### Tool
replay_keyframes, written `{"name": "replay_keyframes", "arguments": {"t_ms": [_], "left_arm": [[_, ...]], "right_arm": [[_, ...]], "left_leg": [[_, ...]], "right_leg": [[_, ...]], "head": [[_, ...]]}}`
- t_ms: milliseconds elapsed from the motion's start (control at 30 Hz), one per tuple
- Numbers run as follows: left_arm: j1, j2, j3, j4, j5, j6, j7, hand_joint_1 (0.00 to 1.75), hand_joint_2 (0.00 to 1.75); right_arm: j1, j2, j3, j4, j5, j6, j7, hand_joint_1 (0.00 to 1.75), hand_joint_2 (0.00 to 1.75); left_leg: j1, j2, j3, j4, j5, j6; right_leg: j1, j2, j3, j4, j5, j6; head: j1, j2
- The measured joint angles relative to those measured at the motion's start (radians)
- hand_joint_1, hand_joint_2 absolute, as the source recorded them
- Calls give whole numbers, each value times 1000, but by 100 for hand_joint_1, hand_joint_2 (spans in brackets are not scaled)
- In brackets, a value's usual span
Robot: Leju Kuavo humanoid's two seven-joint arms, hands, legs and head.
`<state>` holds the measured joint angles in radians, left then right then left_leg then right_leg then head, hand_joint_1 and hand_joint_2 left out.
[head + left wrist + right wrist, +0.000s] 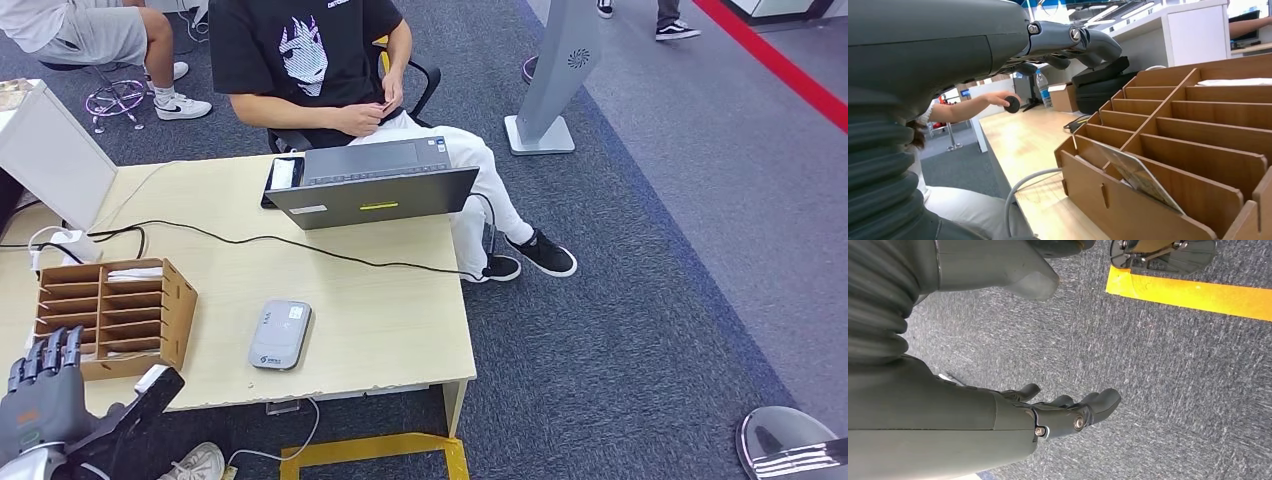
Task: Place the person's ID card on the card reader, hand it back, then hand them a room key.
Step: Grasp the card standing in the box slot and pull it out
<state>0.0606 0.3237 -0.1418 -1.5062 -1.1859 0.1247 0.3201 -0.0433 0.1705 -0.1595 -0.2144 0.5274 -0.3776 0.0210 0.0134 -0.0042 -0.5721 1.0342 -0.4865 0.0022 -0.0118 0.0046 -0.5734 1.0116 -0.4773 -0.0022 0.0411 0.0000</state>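
The grey card reader lies flat near the table's front edge with nothing on it. To its left stands a wooden slotted rack, with white cards in its top slot. My left hand is raised at the table's front left corner, just in front of the rack, fingers apart and empty. In the left wrist view its fingers hover above the rack, where a card leans in a slot. Across the table a seated person holds something small in both hands. My right hand hangs over carpet, empty.
An open laptop stands at the table's far edge with a phone beside it. A black cable crosses the tabletop. A white panel stands at the far left. A grey pedestal stands on the carpet to the right of the person.
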Motion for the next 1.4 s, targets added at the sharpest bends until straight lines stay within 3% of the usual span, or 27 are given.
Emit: {"name": "replay_keyframes", "arguments": {"t_ms": [667, 1067, 1400], "left_arm": [[-15, -42, 65, 86, 12, 70, -38, 0, 175], [-148, -96, 38, 156, -31, 165, -128, 0, 175], [-168, -132, 8, 196, -28, 184, -134, 0, 175]], "right_arm": [[0, 0, -2, -1, 27, -1, 4, 0, 175], [-1, 0, -6, 0, 62, -10, -1, 0, 175], [2, 0, -6, 0, 70, -18, -1, 0, 175]], "left_leg": [[0, 0, 0, 0, 0, 0], [0, 0, 0, 0, 1, 0], [0, 0, 0, 0, 0, 0]], "right_leg": [[0, 0, 0, 0, 0, 0], [0, 0, 0, 0, 1, 0], [0, 1, 0, 0, 1, 0]], "head": [[0, 0], [0, 0], [0, 0]]}}
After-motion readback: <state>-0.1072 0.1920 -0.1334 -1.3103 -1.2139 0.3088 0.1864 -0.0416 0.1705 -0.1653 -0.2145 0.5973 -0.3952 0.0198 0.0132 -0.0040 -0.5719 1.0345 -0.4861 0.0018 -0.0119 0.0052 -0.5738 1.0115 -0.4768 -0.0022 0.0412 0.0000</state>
